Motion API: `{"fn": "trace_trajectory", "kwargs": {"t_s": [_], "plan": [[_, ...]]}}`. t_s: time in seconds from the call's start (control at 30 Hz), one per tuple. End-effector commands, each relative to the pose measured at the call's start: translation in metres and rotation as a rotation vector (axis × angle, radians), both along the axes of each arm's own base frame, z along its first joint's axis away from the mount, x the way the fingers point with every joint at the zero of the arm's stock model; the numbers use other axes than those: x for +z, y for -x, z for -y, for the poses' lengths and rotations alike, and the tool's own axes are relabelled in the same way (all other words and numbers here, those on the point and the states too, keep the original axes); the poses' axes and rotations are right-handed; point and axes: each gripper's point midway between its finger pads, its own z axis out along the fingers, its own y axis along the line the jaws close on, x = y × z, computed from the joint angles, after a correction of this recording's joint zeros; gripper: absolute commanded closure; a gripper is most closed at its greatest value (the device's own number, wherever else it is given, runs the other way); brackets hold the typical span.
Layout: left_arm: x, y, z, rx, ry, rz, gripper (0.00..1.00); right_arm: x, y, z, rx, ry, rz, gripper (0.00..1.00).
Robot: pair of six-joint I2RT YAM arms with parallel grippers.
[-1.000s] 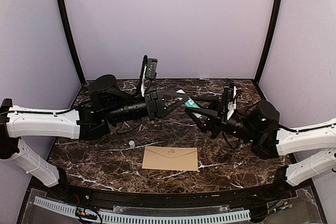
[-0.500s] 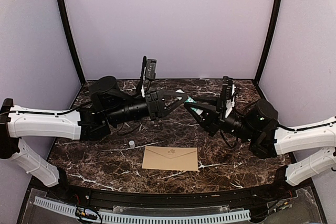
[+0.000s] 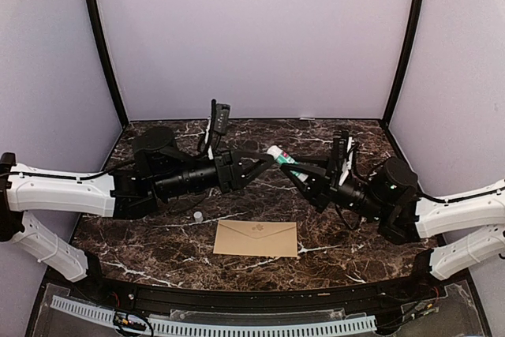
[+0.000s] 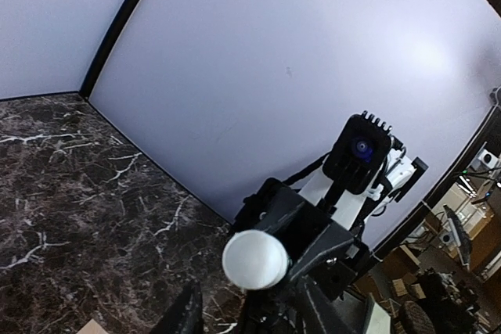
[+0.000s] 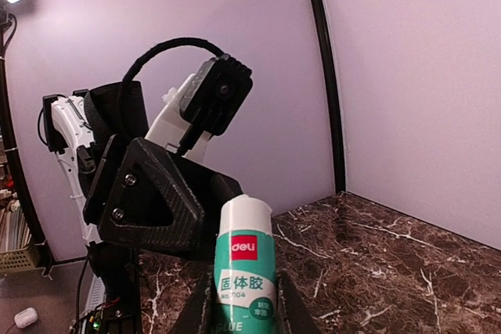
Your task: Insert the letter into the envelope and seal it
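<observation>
The envelope (image 3: 256, 238) lies flat on the marble table (image 3: 142, 234) near the front, flap down, small mark at the flap tip. The letter is not in view. My right gripper (image 3: 296, 173) (image 5: 243, 303) is shut on a green-and-white glue stick (image 3: 280, 155) (image 5: 245, 263), held in the air above the table's middle, white end toward the left arm. My left gripper (image 3: 264, 162) (image 4: 250, 310) is open, its fingers apart on either side of the stick's white end (image 4: 254, 258) and not touching it.
A small pale cap (image 3: 197, 215) stands on the table left of the envelope. Both arms meet over the middle of the table. Purple walls close in the back and sides. A perforated white strip (image 3: 213, 325) runs along the front edge.
Both arms have sunk a little. My left gripper has drawn slightly back to the left, off the glue stick's end, which now shows more. The envelope has not moved.
</observation>
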Motion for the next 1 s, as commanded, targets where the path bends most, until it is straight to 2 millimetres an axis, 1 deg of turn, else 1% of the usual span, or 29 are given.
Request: {"fn": "trace_trajectory", "kwargs": {"t_s": [0.0, 0.03, 0.07, 0.1, 0.13, 0.17, 0.2, 0.23, 0.27, 0.3, 0.33, 0.37, 0.4, 0.43, 0.47, 0.5, 0.53, 0.57, 0.6, 0.63, 0.67, 0.7, 0.73, 0.77, 0.87, 0.97], "plan": [[-0.011, -0.009, -0.026, 0.115, -0.073, 0.014, 0.56, -0.002, -0.010, 0.019, -0.102, -0.014, -0.016, 1.00], [-0.019, -0.010, -0.029, 0.126, -0.105, 0.004, 0.54, -0.006, -0.013, 0.022, -0.125, -0.006, -0.026, 1.00], [-0.021, -0.012, -0.035, 0.151, -0.119, 0.006, 0.53, -0.010, -0.015, 0.025, -0.142, 0.001, -0.036, 1.00], [-0.032, -0.012, -0.039, 0.162, -0.159, -0.006, 0.52, -0.015, -0.017, 0.028, -0.159, 0.010, -0.045, 1.00], [-0.032, -0.013, -0.045, 0.181, -0.166, -0.006, 0.51, -0.019, -0.019, 0.030, -0.175, 0.021, -0.055, 1.00], [-0.041, -0.013, -0.052, 0.204, -0.205, -0.017, 0.51, -0.024, -0.021, 0.033, -0.190, 0.033, -0.066, 1.00], [-0.044, -0.017, -0.058, 0.241, -0.223, -0.022, 0.50, -0.028, -0.023, 0.035, -0.206, 0.046, -0.077, 1.00], [-0.053, -0.017, -0.066, 0.258, -0.264, -0.034, 0.50, -0.032, -0.024, 0.037, -0.221, 0.056, -0.087, 1.00], [-0.058, -0.021, -0.073, 0.296, -0.288, -0.041, 0.50, -0.037, -0.026, 0.040, -0.236, 0.068, -0.098, 1.00], [-0.067, -0.022, -0.082, 0.328, -0.329, -0.054, 0.50, -0.041, -0.027, 0.042, -0.249, 0.077, -0.106, 1.00], [-0.072, -0.022, -0.088, 0.344, -0.351, -0.061, 0.50, -0.046, -0.028, 0.045, -0.259, 0.087, -0.116, 1.00], [-0.081, -0.021, -0.097, 0.359, -0.392, -0.078, 0.50, -0.050, -0.028, 0.047, -0.268, 0.093, -0.125, 1.00], [-0.086, -0.023, -0.104, 0.393, -0.415, -0.084, 0.49, -0.054, -0.029, 0.050, -0.278, 0.100, -0.135, 1.00], [-0.095, -0.024, -0.116, 0.428, -0.455, -0.103, 0.49, -0.059, -0.030, 0.052, -0.286, 0.109, -0.146, 1.00], [-0.100, -0.024, -0.122, 0.446, -0.476, -0.114, 0.49, -0.062, -0.030, 0.053, -0.293, 0.114, -0.153, 1.00], [-0.111, -0.024, -0.134, 0.482, -0.523, -0.138, 0.49, -0.066, -0.030, 0.055, -0.298, 0.122, -0.164, 1.00], [-0.116, -0.024, -0.139, 0.497, -0.545, -0.150, 0.49, -0.069, -0.031, 0.056, -0.302, 0.129, -0.173, 1.00], [-0.127, -0.023, -0.149, 0.525, -0.592, -0.175, 0.49, -0.073, -0.031, 0.057, -0.306, 0.137, -0.182, 1.00], [-0.133, -0.022, -0.154, 0.536, -0.616, -0.187, 0.49, -0.076, -0.031, 0.058, -0.306, 0.144, -0.190, 1.00], [-0.144, -0.021, -0.161, 0.553, -0.662, -0.208, 0.49, -0.079, -0.031, 0.059, -0.312, 0.151, -0.197, 1.00], [-0.149, -0.020, -0.164, 0.560, -0.686, -0.219, 0.49, -0.081, -0.031, 0.060, -0.316, 0.155, -0.204, 1.00], [-0.160, -0.019, -0.169, 0.570, -0.734, -0.237, 0.49, -0.083, -0.031, 0.061, -0.318, 0.158, -0.208, 1.00], [-0.166, -0.019, -0.171, 0.574, -0.755, -0.245, 0.49, -0.084, -0.031, 0.062, -0.319, 0.161, -0.212, 1.00], [-0.177, -0.019, -0.175, 0.591, -0.806, -0.262, 0.49, -0.086, -0.031, 0.062, -0.319, 0.164, -0.216, 1.00], [-0.198, -0.021, -0.185, 0.638, -0.916, -0.293, 0.49, -0.089, -0.030, 0.063, -0.318, 0.172, -0.225, 1.00], [-0.219, -0.028, -0.190, 0.685, -1.015, -0.321, 0.49, -0.092, -0.029, 0.063, -0.311, 0.184, -0.234, 1.00]]}}
